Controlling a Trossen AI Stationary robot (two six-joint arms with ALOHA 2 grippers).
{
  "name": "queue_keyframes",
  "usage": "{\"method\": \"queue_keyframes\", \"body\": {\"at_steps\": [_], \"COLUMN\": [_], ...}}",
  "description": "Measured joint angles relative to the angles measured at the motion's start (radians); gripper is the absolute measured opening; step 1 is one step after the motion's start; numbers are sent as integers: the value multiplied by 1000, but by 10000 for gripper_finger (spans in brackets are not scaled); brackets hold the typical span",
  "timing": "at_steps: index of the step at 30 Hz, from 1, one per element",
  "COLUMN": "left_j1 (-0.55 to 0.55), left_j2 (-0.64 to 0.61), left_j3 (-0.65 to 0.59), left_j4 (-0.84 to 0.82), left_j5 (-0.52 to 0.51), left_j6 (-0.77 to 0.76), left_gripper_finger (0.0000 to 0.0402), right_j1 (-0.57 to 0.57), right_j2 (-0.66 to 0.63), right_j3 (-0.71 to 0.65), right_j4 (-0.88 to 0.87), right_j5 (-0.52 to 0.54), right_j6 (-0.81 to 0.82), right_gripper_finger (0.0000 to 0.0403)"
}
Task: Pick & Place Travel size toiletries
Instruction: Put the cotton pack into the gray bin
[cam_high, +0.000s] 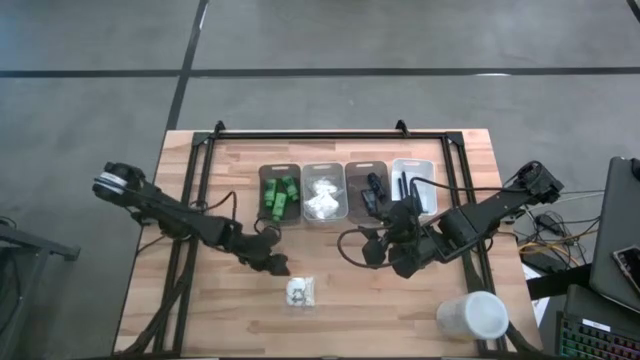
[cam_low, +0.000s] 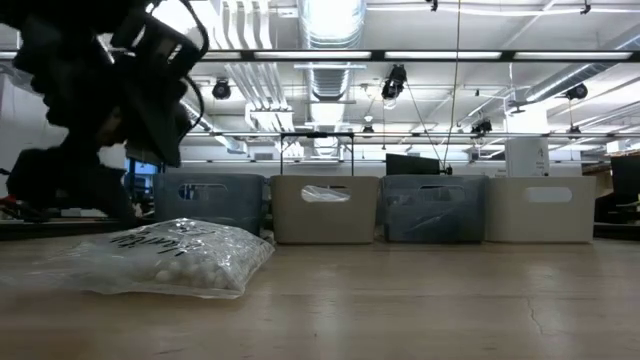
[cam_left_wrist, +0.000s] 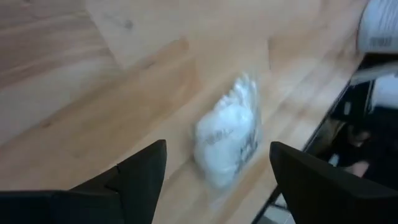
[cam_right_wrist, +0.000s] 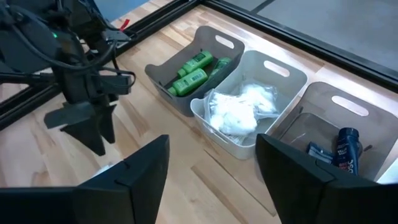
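Left gripper (cam_high: 279, 267): hanging just above the wooden table (cam_high: 200, 330), fingers spread wide with nothing between them. It sits right next to the clear plastic packet of white puffs (cam_high: 300, 291), on its far-left side, not touching.
Clear packet: lying flat on the bare table near the front, on its own. The left wrist view shows it (cam_left_wrist: 227, 141) ahead of the two dark fingers (cam_left_wrist: 144, 177), in line with the gap between them.
Right gripper (cam_high: 372, 250): up over the table just in front of the dark grey bin (cam_high: 366, 191), fingers apart, holding nothing.
Bins: four in a row at the far side. From the left: grey bin (cam_high: 279, 192) with bright green small bottles (cam_right_wrist: 194, 73), white bin (cam_high: 323, 192) with more puff packets (cam_right_wrist: 239, 109), the dark grey one with small dark items, and a white bin (cam_high: 415, 185) with thin dark sticks.
Large white cup (cam_high: 472, 316): standing upright at the near right corner.
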Motion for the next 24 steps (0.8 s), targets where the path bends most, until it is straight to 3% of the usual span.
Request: {"method": "queue_keyframes", "body": {"at_steps": [7,16,24], "left_j1": [-27,-28,-31], "left_j2": [31,194,295], "left_j3": [-37,101,179], "left_j4": [47,43,33], "left_j5": [-18,-26,-5], "left_j6": [-67,-16,57], "left_gripper_finger": [288,288,277], "right_j1": [0,0,0], "right_j2": [0,0,0], "right_j3": [-2,-4,-4], "right_j4": [0,-2,-13], "right_j5": [0,0,0], "right_j6": [-7,-11,-11], "right_gripper_finger": [250,258,234]}}
